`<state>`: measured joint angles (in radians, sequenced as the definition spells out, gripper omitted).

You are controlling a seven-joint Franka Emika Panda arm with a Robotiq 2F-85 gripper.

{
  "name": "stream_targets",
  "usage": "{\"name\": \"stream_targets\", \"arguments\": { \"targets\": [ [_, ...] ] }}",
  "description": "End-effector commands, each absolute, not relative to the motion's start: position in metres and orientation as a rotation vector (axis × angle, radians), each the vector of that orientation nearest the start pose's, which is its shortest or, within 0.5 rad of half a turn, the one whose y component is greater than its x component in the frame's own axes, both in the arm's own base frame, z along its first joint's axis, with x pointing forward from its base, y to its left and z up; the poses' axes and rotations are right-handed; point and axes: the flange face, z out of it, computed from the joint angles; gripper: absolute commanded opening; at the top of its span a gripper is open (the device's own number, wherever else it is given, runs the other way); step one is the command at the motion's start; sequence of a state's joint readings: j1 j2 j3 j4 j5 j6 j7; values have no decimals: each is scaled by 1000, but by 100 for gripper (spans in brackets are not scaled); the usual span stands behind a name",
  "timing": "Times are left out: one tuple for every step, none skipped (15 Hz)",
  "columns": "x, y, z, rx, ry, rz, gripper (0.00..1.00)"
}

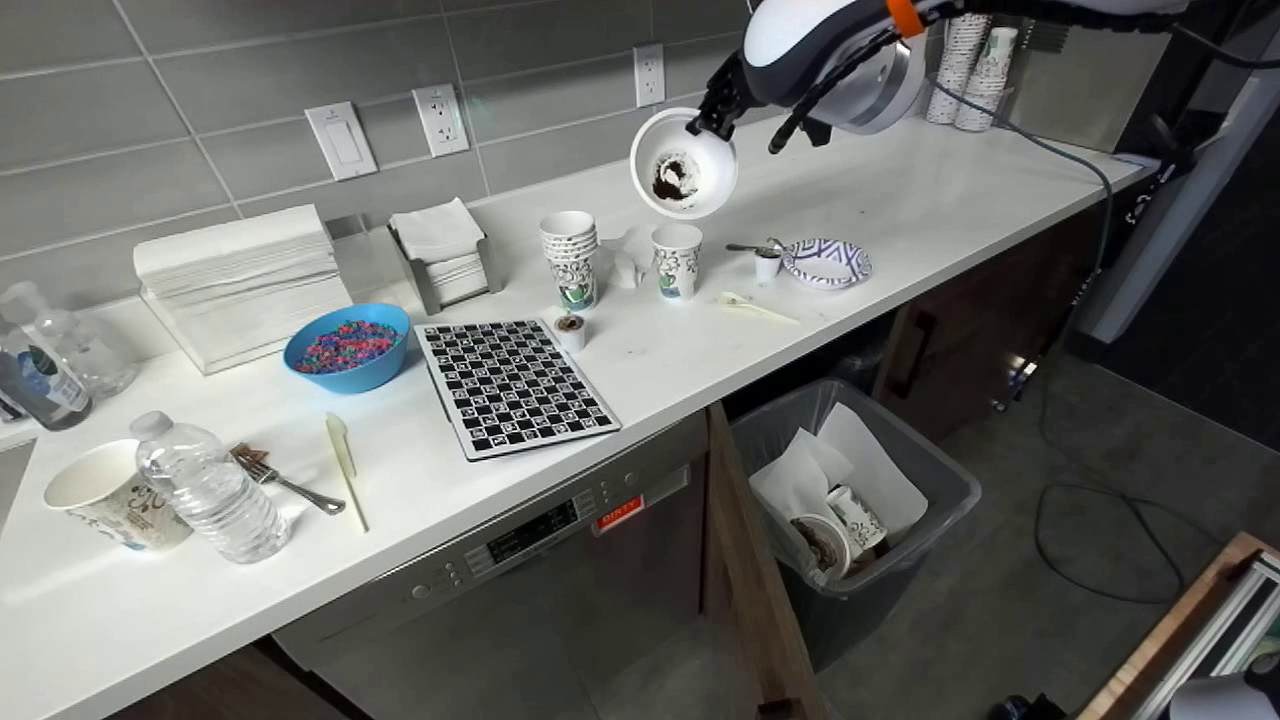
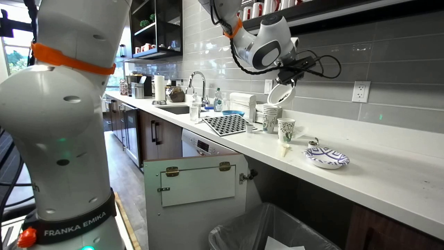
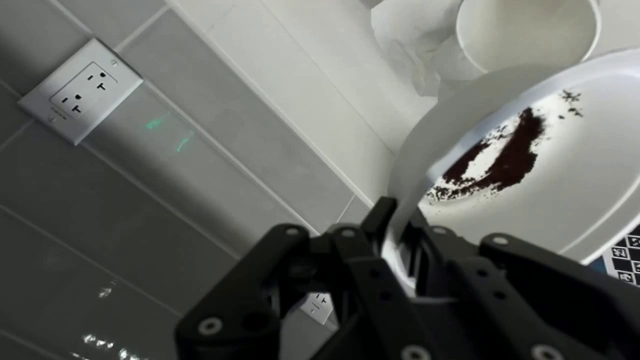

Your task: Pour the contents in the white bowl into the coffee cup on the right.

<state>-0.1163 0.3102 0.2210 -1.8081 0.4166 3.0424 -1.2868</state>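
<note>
One tilted round white bowl (image 1: 708, 172) held dark-brown powder (image 3: 515, 159), black gripper (image 3: 401, 219) pinched its rim, printed white paper cup (image 1: 677, 264) below

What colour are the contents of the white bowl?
Dark brown. The contents show best in the wrist view, inside the white bowl.

In the wrist view the round white bowl (image 3: 590, 170) is cut off at right and hides part of the rim of the white paper cup (image 3: 530, 30), itself cropped at the top; the black fingers (image 3: 380, 217) are blurred. In an exterior view the flat white surface (image 2: 392, 173) is cut off at right, and a shallow, purple-patterned white dish (image 2: 327, 155), near the surface's front edge, partly hides a small white cup (image 2: 312, 143)
</note>
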Motion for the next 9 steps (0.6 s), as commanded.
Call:
{"name": "stream_targets", "arguments": {
  "targets": [
    [690,28,471,-2687,-1431,-1574,2],
    [690,29,468,-2690,-1434,-1589,2],
    [691,28,466,-2689,-1437,-1601,2],
    [691,26,463,-2695,-1436,-1621,2],
    [692,26,463,-2693,-1435,-1652,2],
    [692,26,463,-2694,-1436,-1687,2],
    [693,25,462,-2694,-1437,-1719,2],
    [693,24,461,-2695,-1436,-1745,2],
    [693,24,460,-2693,-1430,-1767,2]
  ]
}}
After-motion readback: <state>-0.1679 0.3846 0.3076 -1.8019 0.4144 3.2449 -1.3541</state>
